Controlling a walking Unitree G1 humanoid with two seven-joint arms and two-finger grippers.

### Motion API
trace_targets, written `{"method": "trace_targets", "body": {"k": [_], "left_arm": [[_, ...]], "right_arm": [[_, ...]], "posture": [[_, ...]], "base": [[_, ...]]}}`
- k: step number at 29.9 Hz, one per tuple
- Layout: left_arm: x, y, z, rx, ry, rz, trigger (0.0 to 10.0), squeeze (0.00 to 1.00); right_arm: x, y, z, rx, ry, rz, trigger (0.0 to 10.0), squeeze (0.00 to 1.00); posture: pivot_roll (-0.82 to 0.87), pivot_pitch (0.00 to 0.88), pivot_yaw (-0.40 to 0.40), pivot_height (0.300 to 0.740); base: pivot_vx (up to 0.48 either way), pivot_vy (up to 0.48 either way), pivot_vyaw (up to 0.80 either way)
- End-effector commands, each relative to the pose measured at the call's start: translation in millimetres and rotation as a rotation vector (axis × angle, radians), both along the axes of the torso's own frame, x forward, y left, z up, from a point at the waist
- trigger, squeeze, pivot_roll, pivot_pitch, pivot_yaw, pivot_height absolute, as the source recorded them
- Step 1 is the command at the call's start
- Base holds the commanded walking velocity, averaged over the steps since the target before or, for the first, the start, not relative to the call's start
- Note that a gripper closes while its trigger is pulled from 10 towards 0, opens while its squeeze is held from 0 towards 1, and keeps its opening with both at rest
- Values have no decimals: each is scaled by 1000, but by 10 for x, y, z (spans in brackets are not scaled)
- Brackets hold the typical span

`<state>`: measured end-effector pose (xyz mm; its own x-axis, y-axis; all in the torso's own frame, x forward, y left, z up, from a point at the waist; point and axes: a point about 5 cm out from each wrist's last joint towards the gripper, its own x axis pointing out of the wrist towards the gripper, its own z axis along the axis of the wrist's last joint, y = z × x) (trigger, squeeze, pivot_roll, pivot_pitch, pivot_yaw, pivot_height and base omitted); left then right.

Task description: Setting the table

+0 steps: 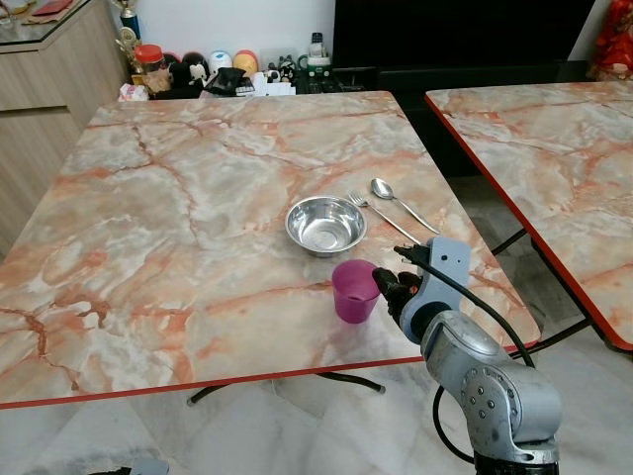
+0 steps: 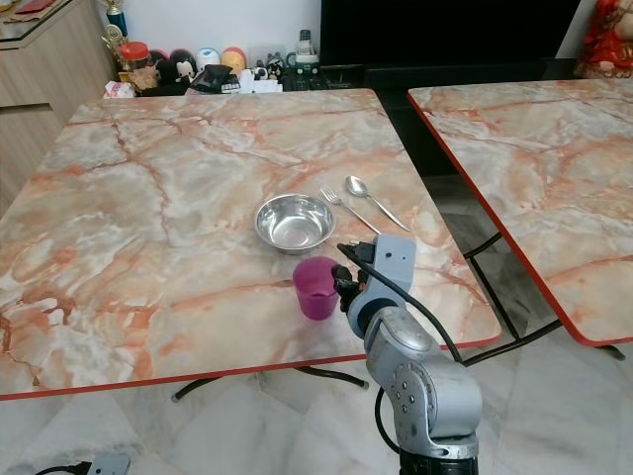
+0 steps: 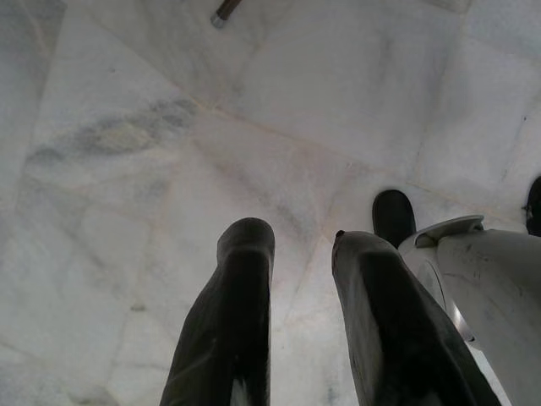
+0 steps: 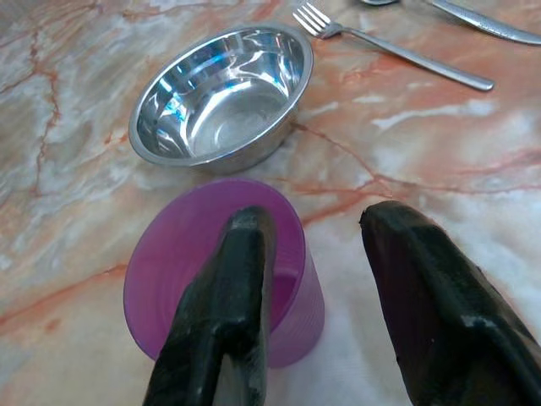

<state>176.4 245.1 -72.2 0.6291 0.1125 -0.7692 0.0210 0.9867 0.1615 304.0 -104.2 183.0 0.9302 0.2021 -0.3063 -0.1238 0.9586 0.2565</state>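
Your right gripper (image 4: 313, 279) hangs with fingers spread astride the purple cup's (image 1: 354, 291) near wall, steel bowl (image 1: 325, 224) beyond at eleven o'clock.

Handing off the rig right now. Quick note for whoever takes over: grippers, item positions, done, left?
Right gripper: open, one finger over the purple cup, the other outside its wall; nothing clamped.
Left gripper: open, idle, hanging over the floor.
On the marble table: steel bowl upright and empty, fork and spoon side by side just right of it, cup upright in front of the bowl near the table edge.
Done: bowl, fork, spoon and cup are laid out.
Left: probably back the right gripper clear of the cup, then check spacing.
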Motion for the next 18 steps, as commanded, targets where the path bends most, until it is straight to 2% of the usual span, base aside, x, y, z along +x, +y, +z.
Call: {"method": "trace_targets", "body": {"k": [1, 18], "left_arm": [[-103, -10, -54, -5, 36, 5, 10000, 0], [-112, -15, -59, -8, 38, 6, 10000, 0]], "right_arm": [[-1, 1, 18, -2, 0, -2, 10000, 0], [7, -6, -75, 43, 49, -37, 10000, 0]], "posture": [[-54, 145, 8, 740], [-53, 146, 6, 740]], "base": [[0, 0, 0], [0, 0, 0]]}}
